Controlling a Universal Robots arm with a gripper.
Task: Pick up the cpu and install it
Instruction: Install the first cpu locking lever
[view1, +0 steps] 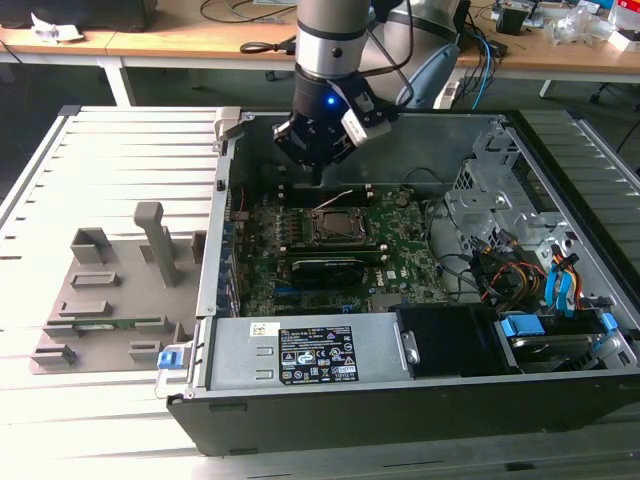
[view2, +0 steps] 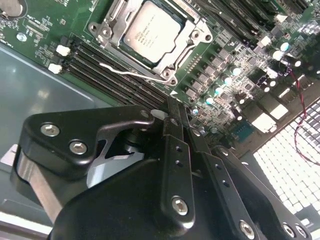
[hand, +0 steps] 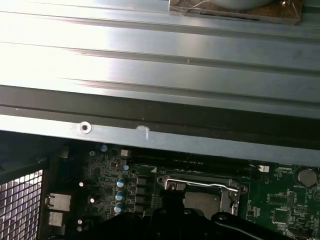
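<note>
Above the open computer case (view1: 400, 400) my claw (view1: 316, 172) hangs over the far edge of the green motherboard (view1: 400, 245), just behind the socket as the exterior view has it. In the second wrist view my claw's (view2: 172, 117) two black fingers (view2: 175, 150) lie pressed together along their length, with nothing between them, so I carry nothing.

The cpu (view2: 154, 32) sits flat inside the square metal-framed socket (view2: 116, 27) in the second wrist view, its silvery top facing up and its edges square within the frame. A thin metal lever (view2: 132, 74) runs along the side of the socket nearest my fingers. In the exterior view the cpu (view1: 335, 225) shows as a pale square in the middle of the board, just in front of my claw and apart from it. The first wrist view catches the socket (hand: 200, 187) partly hidden behind my dark claw body, with the case's metal wall (hand: 160, 137) beyond it.

On the exterior view's left, right beside the case, a grey plastic fixture (view1: 110, 300) with upright posts rests on the ribbed metal desk (view1: 120, 150). Drive bays and bundled cables (view1: 510, 270) fill the case on the exterior view's right, with blue tabs (view1: 520, 325) near the front.
</note>
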